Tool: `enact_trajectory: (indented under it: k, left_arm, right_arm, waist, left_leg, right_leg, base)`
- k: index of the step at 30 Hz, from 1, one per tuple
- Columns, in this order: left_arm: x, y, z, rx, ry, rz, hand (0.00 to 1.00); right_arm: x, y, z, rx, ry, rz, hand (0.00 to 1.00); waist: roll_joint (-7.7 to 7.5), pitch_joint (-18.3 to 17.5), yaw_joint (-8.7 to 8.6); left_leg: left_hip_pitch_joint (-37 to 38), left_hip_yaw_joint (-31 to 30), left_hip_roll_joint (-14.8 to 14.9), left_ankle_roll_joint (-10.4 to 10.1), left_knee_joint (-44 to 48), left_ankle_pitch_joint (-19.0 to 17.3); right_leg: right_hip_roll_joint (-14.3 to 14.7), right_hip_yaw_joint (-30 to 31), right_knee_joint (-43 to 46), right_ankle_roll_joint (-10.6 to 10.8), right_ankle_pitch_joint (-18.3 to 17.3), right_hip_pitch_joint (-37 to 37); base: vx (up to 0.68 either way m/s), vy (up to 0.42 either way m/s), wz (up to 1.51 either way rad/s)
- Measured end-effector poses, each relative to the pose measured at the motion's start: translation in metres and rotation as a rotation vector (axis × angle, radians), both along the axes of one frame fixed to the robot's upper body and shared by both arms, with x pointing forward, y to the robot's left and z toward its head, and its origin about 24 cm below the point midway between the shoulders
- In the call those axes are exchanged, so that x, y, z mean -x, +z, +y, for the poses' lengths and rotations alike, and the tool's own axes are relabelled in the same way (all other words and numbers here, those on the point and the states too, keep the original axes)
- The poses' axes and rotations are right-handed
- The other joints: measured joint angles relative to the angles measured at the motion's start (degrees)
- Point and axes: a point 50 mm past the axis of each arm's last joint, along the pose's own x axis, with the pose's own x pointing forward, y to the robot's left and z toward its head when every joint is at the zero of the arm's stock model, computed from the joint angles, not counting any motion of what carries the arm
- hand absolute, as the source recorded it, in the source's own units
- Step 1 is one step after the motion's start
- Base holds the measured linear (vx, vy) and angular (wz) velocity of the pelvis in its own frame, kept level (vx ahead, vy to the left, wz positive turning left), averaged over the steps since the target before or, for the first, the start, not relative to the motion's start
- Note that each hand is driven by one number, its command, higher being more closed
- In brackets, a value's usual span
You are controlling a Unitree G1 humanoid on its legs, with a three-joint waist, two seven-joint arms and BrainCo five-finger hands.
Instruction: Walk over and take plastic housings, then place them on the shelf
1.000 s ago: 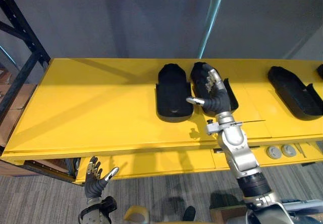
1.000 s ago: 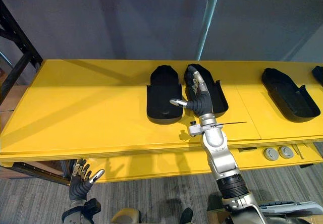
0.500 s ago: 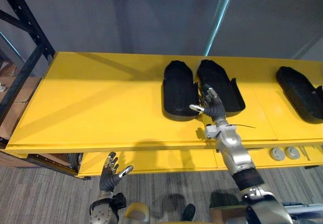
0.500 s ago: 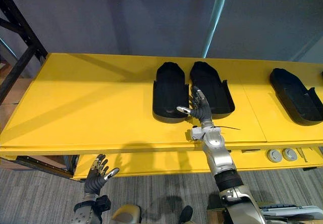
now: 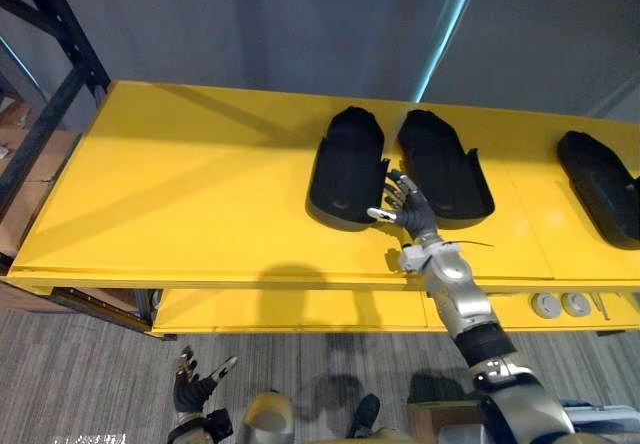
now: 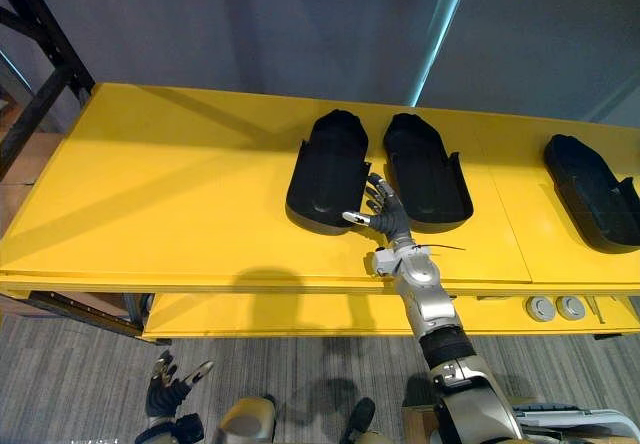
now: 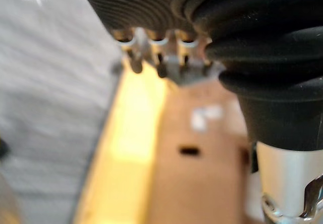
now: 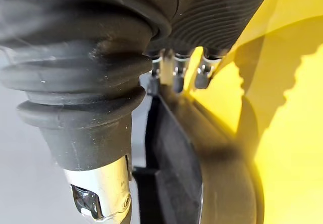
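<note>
Two black plastic housings lie side by side at the centre of the frame, open sides up. The left housing (image 5: 345, 164) and the right housing (image 5: 445, 169) are close together but not clearly touching. A third housing (image 5: 598, 184) lies well apart at the right edge. All three rest flat on the yellow shelf (image 5: 180, 194), which spans the frame from left to right.

The right hand (image 5: 405, 207) reaches up from the lower right to the near ends of the pair, at the gap between them. Its fingers are spread apart and straight, its thumb points toward the left housing, and it holds nothing. In the right wrist view the fingers (image 8: 176, 77) stretch out over a housing's dark wall, and I cannot tell whether they touch it. The left hand (image 5: 195, 389) hangs at the bottom left over the grey floor (image 5: 90, 364), fingers loose and empty.

By my reading the setting-down step is in hand. The housings are already on the shelf, and the open hand is beside them rather than around one. The next move likely calls for drawing the right arm back toward the lower right without nudging either housing, then turning away to fetch more.

A dark upright frame (image 5: 60, 24) stands at the upper left, and a pale pole (image 5: 450, 29) rises behind the pair.
</note>
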Motion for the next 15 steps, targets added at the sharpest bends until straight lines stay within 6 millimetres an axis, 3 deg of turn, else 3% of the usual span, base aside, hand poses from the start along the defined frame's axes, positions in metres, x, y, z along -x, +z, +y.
enact_trajectory:
  k: [8, 15]
  left_arm:
    - [0.035, -0.023, 0.011, -0.008, 0.089, 0.17, 0.0]
    - [0.034, -0.022, 0.015, -0.008, 0.111, 0.152, 0.0]
  right_arm:
    - [-0.013, 0.004, 0.002, 0.034, 0.01, 0.007, 0.0]
    - [-0.018, 0.011, 0.002, 0.092, -0.025, -0.033, 0.0]
  waist:
    - [-0.12, 0.68, 1.0]
    - [-0.27, 2.23, 1.3]
  left_leg:
    - [-0.01, -1.43, 0.19, -0.33, 0.02, 0.21]
    - [-0.1, -2.72, 0.5, -0.76, -0.24, 0.72]
  right_leg:
    - [0.31, -1.51, 0.0, -0.41, -0.38, 0.77]
    - [0.73, -2.84, -0.01, -0.93, -0.77, 1.21]
  base:
    - [-0.02, -0.002, 0.08]
    - [-0.04, -0.012, 0.09]
